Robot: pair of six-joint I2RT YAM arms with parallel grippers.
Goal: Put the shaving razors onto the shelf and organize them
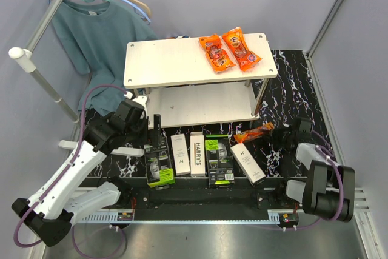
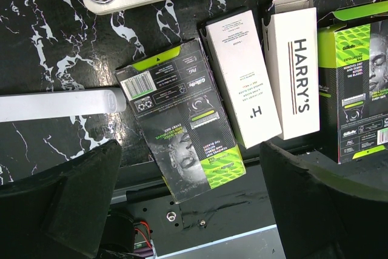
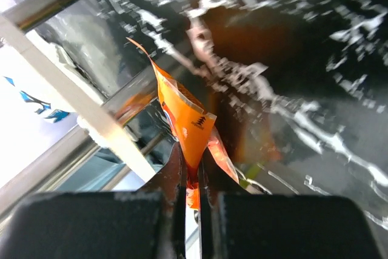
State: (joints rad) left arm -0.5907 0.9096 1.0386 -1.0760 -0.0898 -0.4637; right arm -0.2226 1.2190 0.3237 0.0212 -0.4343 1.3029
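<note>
Five razor boxes lie in a row on the black marble table in front of the shelf (image 1: pixel 182 65): a black one (image 1: pixel 159 165), two slim white ones (image 1: pixel 180 154) (image 1: pixel 197 153), a second black one (image 1: pixel 219 159) and a third white one (image 1: pixel 247 162). My left gripper (image 1: pixel 151 137) hangs open above the leftmost black box (image 2: pixel 182 119), its fingers (image 2: pixel 60 204) wide apart and holding nothing. The white "H." box (image 2: pixel 242 77) and the "HARRY'S" box (image 2: pixel 297 71) lie beside it. My right gripper (image 1: pixel 277 133) is shut on an orange razor packet (image 3: pixel 185 119) near the shelf's right front leg.
Two more orange packets (image 1: pixel 227 50) lie on the shelf's top board. The lower board (image 1: pixel 200 104) is bare. A clothes rack with a teal shirt (image 1: pixel 91 34) stands at the back left. Its white foot bar (image 2: pixel 54 104) lies left of the black box.
</note>
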